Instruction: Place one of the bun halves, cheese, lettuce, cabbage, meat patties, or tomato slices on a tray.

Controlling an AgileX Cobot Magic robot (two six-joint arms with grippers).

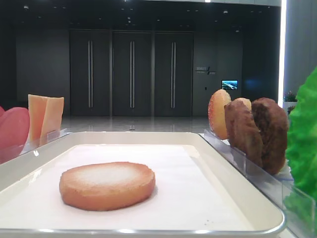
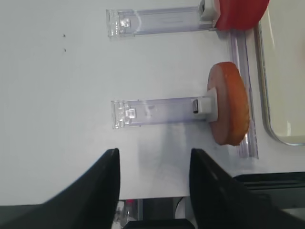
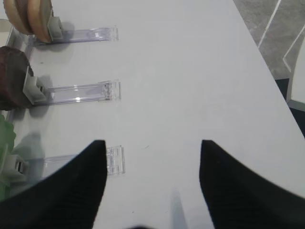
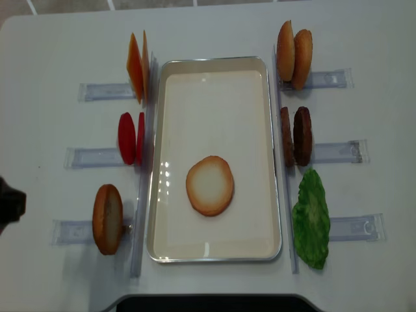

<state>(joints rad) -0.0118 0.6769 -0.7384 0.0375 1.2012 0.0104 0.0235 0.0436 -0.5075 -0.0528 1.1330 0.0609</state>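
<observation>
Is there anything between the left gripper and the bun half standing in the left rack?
Nothing visible. In the left wrist view the left gripper hangs with jaws apart over bare table; ahead lies only the clear holder strip leading to the bun half, which stands on edge beside the tray.

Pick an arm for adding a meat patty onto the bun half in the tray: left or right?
Right, most likely. The meat patties stand in the holder on the right side of the tray, and the right wrist view shows one off to the left of the right gripper, jaws apart. The left gripper faces a bun half on the far side.
</observation>
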